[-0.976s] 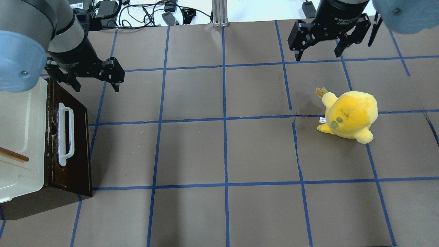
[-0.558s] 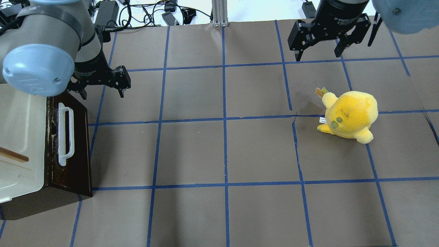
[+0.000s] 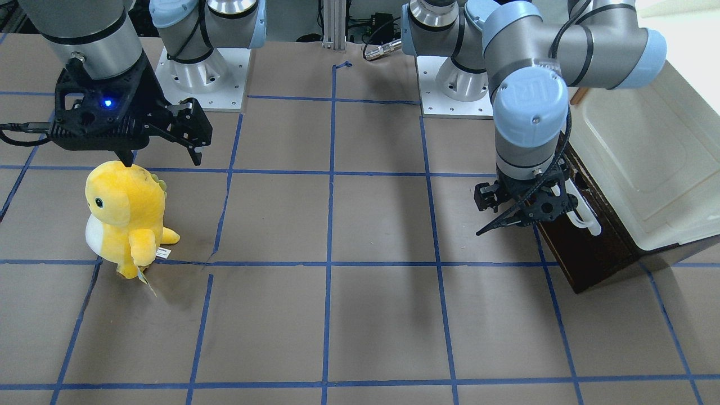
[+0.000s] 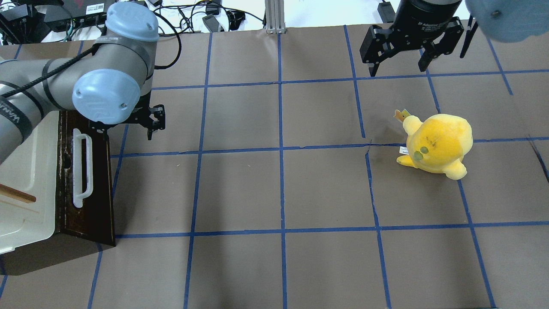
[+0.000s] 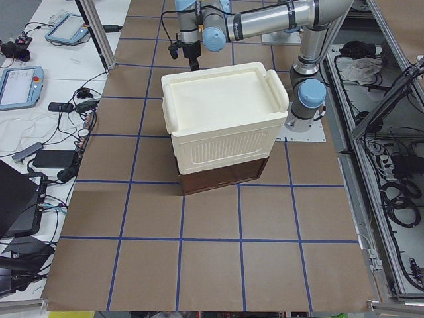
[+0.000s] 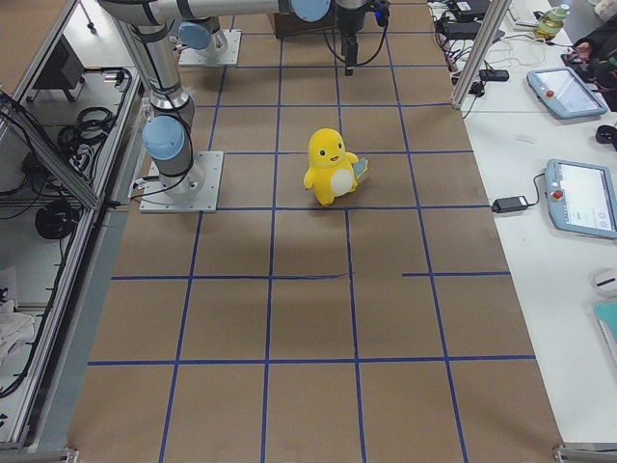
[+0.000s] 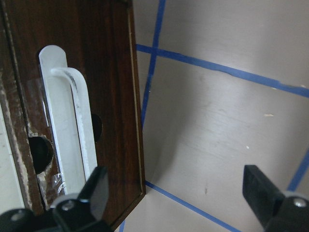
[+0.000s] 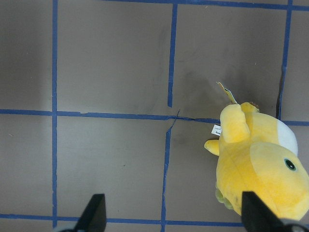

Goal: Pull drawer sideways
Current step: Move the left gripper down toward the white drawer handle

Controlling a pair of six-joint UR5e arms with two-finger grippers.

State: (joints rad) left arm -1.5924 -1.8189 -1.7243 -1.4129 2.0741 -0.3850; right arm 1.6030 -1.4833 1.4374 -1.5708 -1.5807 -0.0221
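The drawer [image 4: 96, 189] shows its dark brown front and white bar handle [image 4: 81, 169] at the table's left, under the cream-white cabinet [image 4: 25, 171]; its inside is hidden. It also shows in the front view [image 3: 585, 253] and the left wrist view [image 7: 113, 87]. My left gripper [image 4: 127, 133] is open and empty, level with the far end of the drawer front. In the wrist view one finger [image 7: 91, 193] is over the handle [image 7: 67, 125] and the other is over the table. My right gripper [image 4: 397, 68] is open and empty at the far right.
A yellow plush toy [image 4: 437, 143] stands on the right half of the table, just in front of the right gripper [image 3: 163, 160]. Blue tape lines grid the brown table cover. Cables and boxes lie beyond the far edge.
My left arm has swung round, and its gripper has moved nearer and lower, toward the far end of the drawer front. The drawer, plush and right arm have not moved.
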